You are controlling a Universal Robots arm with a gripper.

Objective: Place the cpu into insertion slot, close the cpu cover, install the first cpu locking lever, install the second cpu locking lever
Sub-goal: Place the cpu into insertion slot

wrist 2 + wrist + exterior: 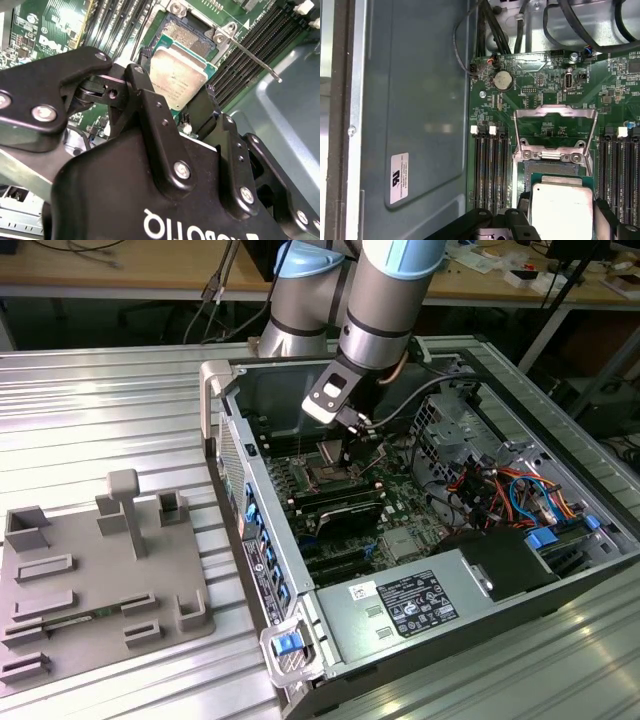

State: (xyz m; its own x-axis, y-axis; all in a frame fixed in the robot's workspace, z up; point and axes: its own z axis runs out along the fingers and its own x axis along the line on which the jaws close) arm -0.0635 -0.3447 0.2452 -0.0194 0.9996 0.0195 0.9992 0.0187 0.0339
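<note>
**Pincer.** The pincer point(563, 205) is partly closed, with the cpu point(562, 212) clamped between its two black fingers point(525, 202). One finger bears on each of two opposite cpu edges. In the second wrist view the cpu point(175, 75) shows its silvery top between the fingers point(137, 75). In the exterior view the pincer point(352, 445) hangs from the arm point(385, 300) inside the open case point(255, 530).

**Slot.** The slot point(550, 168) lies directly beneath the pincer. The cpu covers most of it, and a strip of the contact field shows just past the fingertips. It cannot be told whether the cpu touches the slot.

**Cover.** The cover point(554, 111) stands open just beyond the slot, clear of the pincer. It is hinged at the slot edge farthest from the fingers.

**Lever.** A thin metal lever point(252, 57) runs beside the slot, to one side of the pincer, with its free end unlatched.

**Surroundings.**
- Black memory slots point(490, 170) flank the pincer on both sides of the green board point(535, 85).
- A coin cell point(502, 79) sits on the board beyond the cover.
- A grey fixture plate point(90, 580) lies well apart from the pincer, outside the case at the exterior view's left.
</note>
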